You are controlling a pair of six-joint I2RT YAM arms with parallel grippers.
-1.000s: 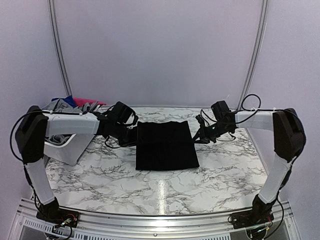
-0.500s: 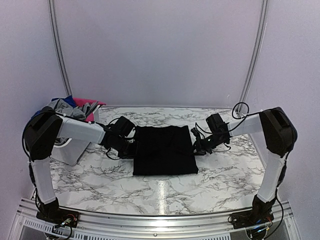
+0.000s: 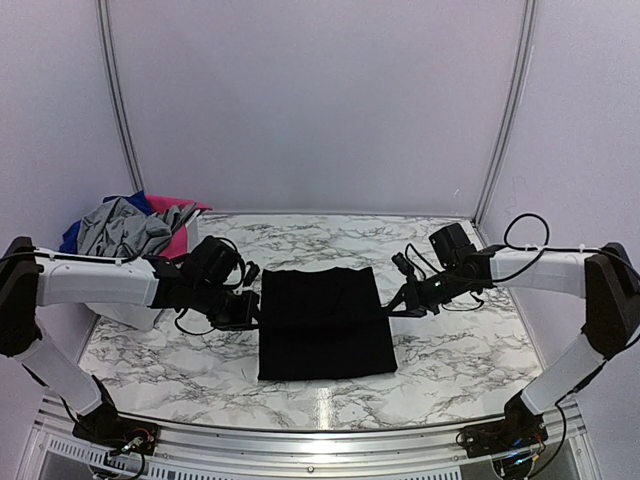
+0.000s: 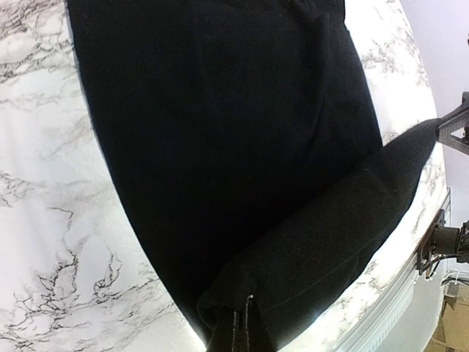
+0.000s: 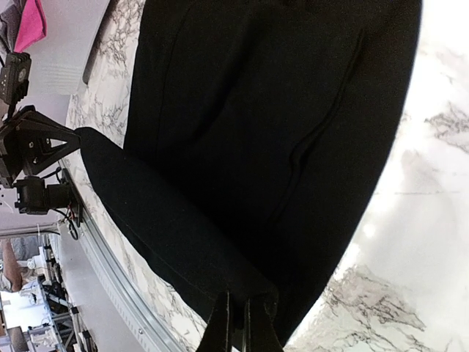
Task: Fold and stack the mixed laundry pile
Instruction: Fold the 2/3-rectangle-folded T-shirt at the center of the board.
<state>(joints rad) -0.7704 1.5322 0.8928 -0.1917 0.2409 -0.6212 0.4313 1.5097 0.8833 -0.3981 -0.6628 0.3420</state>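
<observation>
A black garment (image 3: 325,325) lies flat on the marble table (image 3: 460,350) between my two arms. My left gripper (image 3: 250,315) is shut on its left edge, seen close up in the left wrist view as fingertips pinching a black fold (image 4: 238,330). My right gripper (image 3: 393,306) is shut on the right edge (image 5: 242,319). A band of the black cloth (image 4: 344,220) is stretched between both grippers above the rest of the garment. The rest of the mixed laundry pile sits at the back left: a grey shirt (image 3: 120,225), a blue piece (image 3: 70,238) and a pink piece (image 3: 180,240).
A white basket (image 3: 125,312) under the pile stands at the table's left edge, partly behind my left arm. The metal rail (image 3: 320,440) runs along the near edge. Purple walls close in the back and sides.
Both grippers have moved toward the near edge, still pinching the black garment, and the garment has slid nearer with them. The left arm has swung lower, uncovering the pile.
</observation>
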